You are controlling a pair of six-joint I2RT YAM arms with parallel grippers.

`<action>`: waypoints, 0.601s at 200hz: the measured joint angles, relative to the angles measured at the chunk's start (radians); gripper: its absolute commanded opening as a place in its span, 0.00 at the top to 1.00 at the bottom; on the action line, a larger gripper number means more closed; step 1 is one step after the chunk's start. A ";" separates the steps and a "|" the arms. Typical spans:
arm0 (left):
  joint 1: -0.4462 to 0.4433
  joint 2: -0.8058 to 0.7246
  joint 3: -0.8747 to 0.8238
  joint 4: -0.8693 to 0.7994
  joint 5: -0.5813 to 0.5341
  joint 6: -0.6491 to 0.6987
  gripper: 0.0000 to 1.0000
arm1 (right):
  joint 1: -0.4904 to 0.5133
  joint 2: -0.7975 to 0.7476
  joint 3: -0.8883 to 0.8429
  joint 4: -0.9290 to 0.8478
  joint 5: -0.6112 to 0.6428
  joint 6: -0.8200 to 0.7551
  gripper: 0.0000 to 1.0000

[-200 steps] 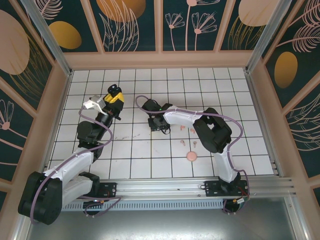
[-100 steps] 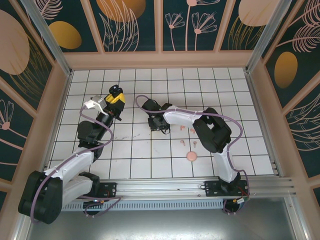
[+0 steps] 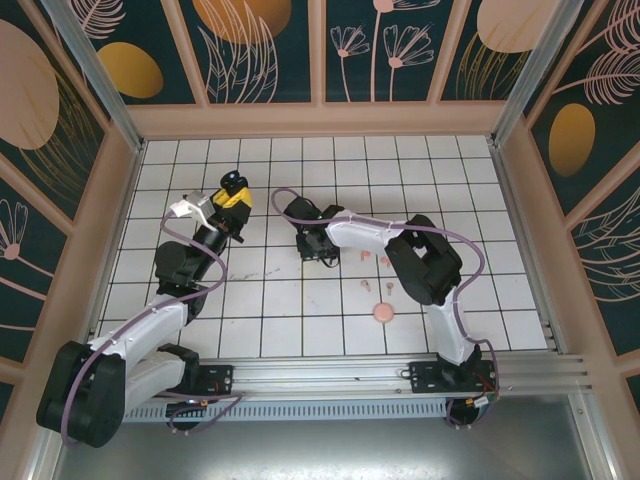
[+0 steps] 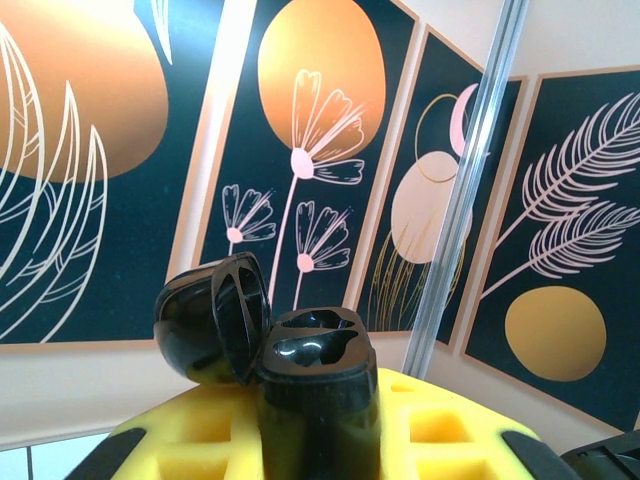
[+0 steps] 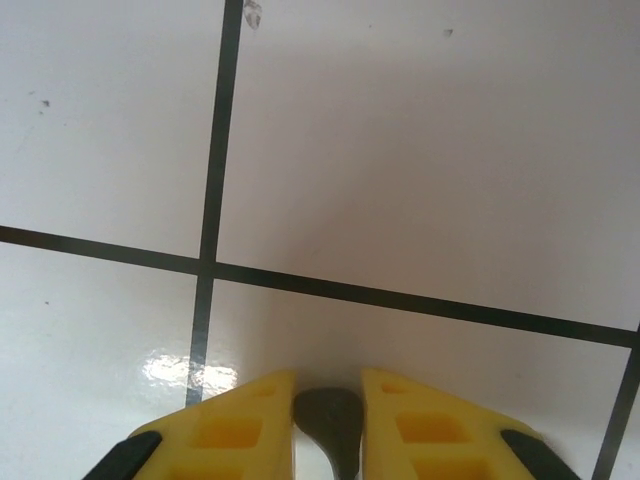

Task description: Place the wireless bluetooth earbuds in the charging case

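Observation:
In the left wrist view a black charging case [image 4: 318,385] stands upright between yellow fingers [image 4: 190,435], with its lid [image 4: 208,322] swung open to the left and both sockets showing. My left gripper [image 3: 230,198] is shut on it, raised over the far-left tiles. My right gripper [image 3: 318,250] points straight down at the floor near the middle. Its yellow fingertips [image 5: 250,420] are on both sides of a small black earbud [image 5: 331,422]. Several pale pink earbuds [image 3: 365,257] lie scattered on the tiles just right of that gripper.
A round pink case [image 3: 382,313] lies on the tiles in front of the right arm. The white tiled floor [image 3: 290,310] is bounded by wooden walls with painted panels. An aluminium rail [image 3: 340,375] carrying both arm bases runs along the near edge.
The right gripper's fingers have closed in on the black earbud at the floor. Both arms otherwise stay almost where they were.

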 measured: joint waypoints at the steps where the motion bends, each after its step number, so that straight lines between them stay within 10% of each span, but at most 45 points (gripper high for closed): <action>1: 0.000 0.000 0.000 0.000 0.000 0.000 1.00 | 0.000 0.000 0.000 0.000 0.000 0.000 0.82; 120: -0.031 -0.051 -0.097 0.011 0.146 0.129 1.00 | -0.036 -0.301 -0.014 0.072 0.031 -0.073 0.84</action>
